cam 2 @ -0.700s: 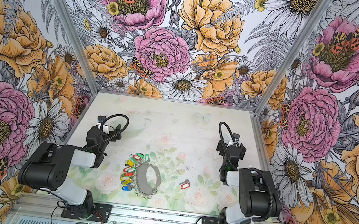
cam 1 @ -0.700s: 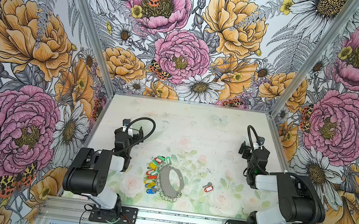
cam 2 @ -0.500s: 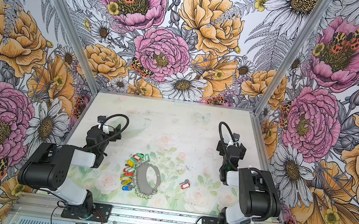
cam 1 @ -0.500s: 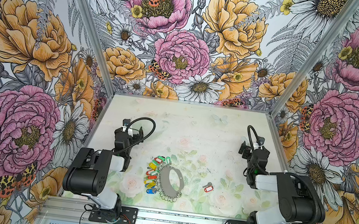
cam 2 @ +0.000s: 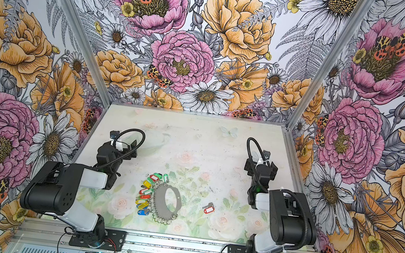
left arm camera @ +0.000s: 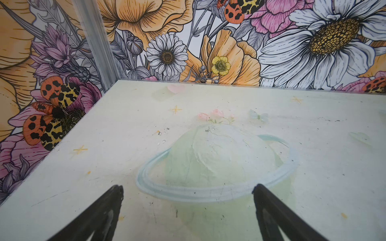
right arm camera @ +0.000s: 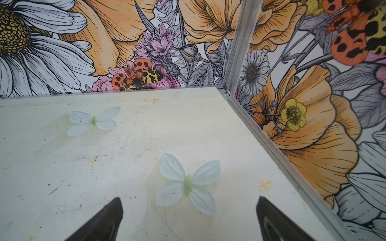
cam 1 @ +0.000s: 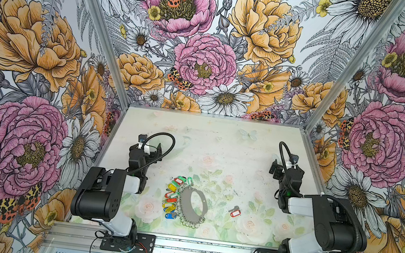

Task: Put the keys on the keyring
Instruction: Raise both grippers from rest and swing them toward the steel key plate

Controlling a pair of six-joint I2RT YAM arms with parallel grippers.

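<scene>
On the surface nothing moves: keys lie apart from keyring, left pincer and right pincer both wide, empty, so task unstarted.

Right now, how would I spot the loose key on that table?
On the table, near its front edge, lies a grey keyring fringed with coloured tags. To its right, lying apart, is the key: small and dark, on a red tag, the only tag not on the ring.
</scene>
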